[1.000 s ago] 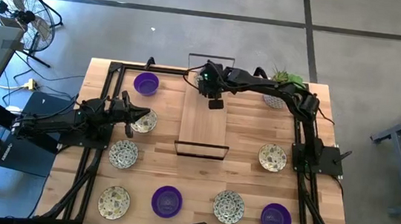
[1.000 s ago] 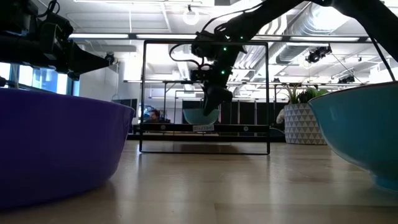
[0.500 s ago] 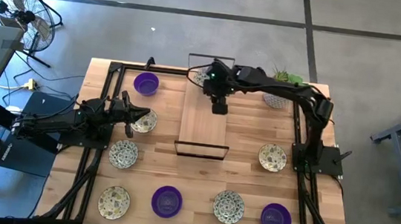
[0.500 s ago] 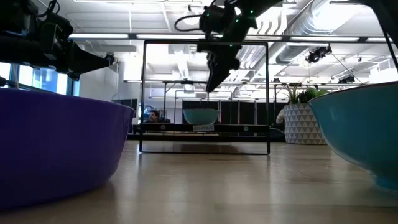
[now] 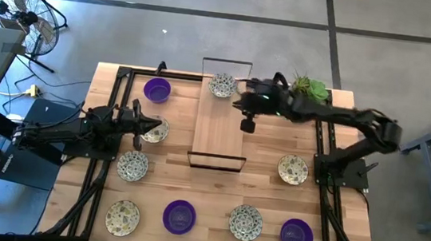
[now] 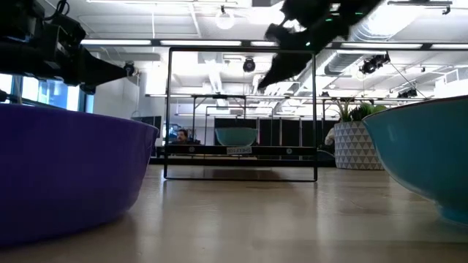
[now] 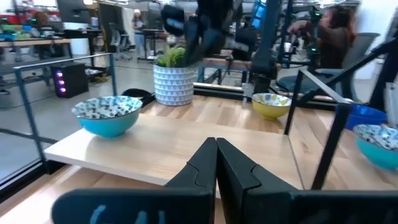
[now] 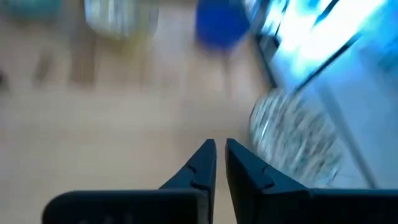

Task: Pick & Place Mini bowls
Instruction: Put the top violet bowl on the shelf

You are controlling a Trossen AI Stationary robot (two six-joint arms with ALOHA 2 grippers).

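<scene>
I have one speckled bowl (image 5: 222,84) sitting at the far end of the raised board (image 5: 220,129). My right gripper (image 5: 246,124), fingers nearly together and empty, hangs beside it. Next I'd spread them before descending squarely over another rim. Left gripper (image 5: 153,127) waits pinched near the left edge.

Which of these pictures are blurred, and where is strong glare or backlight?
Right wrist view: strong motion blur; the speckled bowl and the table are smeared, with bluish glare at one edge. Low view: bright ceiling lights backlight the right arm; the near purple bowl is out of focus. High view and left wrist view: mostly sharp.
</scene>
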